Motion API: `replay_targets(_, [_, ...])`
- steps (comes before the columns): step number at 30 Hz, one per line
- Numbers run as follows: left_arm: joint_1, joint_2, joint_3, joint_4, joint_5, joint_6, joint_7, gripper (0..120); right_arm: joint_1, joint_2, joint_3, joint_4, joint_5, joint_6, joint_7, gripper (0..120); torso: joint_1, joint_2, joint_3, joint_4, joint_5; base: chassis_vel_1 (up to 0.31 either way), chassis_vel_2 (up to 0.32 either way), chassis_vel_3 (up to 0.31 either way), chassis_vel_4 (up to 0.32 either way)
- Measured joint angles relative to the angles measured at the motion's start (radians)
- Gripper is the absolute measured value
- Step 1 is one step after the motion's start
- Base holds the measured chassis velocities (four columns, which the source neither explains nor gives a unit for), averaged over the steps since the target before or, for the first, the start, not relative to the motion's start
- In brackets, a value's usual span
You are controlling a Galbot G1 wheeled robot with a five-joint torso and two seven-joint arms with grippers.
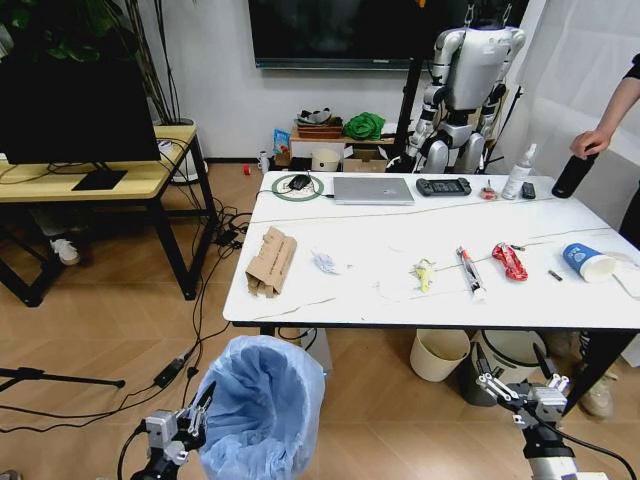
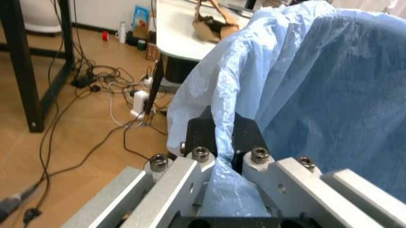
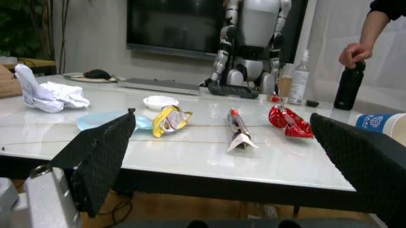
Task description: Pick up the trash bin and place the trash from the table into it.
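The trash bin (image 1: 258, 405), lined with a crinkled light-blue bag (image 2: 317, 85), hangs low in front of the table (image 1: 380, 300). My left gripper (image 1: 195, 415) is shut on its rim, the fingers (image 2: 203, 133) pinching the bag. On the white top lie a flattened cardboard box (image 1: 270, 260), a crumpled white wrapper (image 1: 325, 263), a yellow scrap (image 1: 424, 272), a white tube (image 1: 470, 272), a red wrapper (image 1: 510, 261) and a blue paper cup (image 1: 587, 262). My right gripper (image 1: 515, 375) stands open below the table's front edge, facing the tube (image 3: 238, 128) and red wrapper (image 3: 288, 121).
A laptop (image 1: 373, 190), spray bottle (image 1: 518, 172) and game controller (image 1: 443, 186) sit at the table's far side. A cream pail (image 1: 438, 353) and black-rimmed bin (image 1: 510, 355) stand underneath. A person's hand (image 1: 592, 143) holds a black bottle. Yellow-topped desk (image 1: 90, 180) and floor cables lie left.
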Motion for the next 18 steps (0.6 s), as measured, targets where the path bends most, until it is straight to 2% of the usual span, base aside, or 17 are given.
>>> replay_targets(9, [0.015,0.006,-0.073,-0.015,0.006,0.042,0.043,0,-0.006,-0.012,-0.079,0.027,0.059,0.012,0.025,100,-0.001,-0.003,-0.001,-0.0001,0.0003,0.000,0.000,0.000,0.000])
replay_targets(13, [0.039,0.002,-0.126,-0.048,0.003,0.088,0.031,0,0.013,-0.167,-0.192,0.057,0.172,-0.066,0.091,100,-0.002,-0.006,-0.003,0.0001,0.0001,0.000,0.000,0.000,0.000])
replay_targets(15, [0.043,0.000,-0.134,-0.049,0.005,0.093,0.027,0,0.019,-0.195,-0.215,0.063,0.196,-0.078,0.112,100,-0.003,-0.006,-0.003,0.0001,0.0003,0.000,0.000,0.000,0.000])
replay_targets(18, [0.062,-0.026,-0.174,-0.050,0.006,0.095,0.018,0,0.064,-0.327,-0.315,0.111,0.324,-0.157,0.191,100,-0.003,-0.008,-0.004,0.0000,0.0001,0.000,0.000,0.000,0.000])
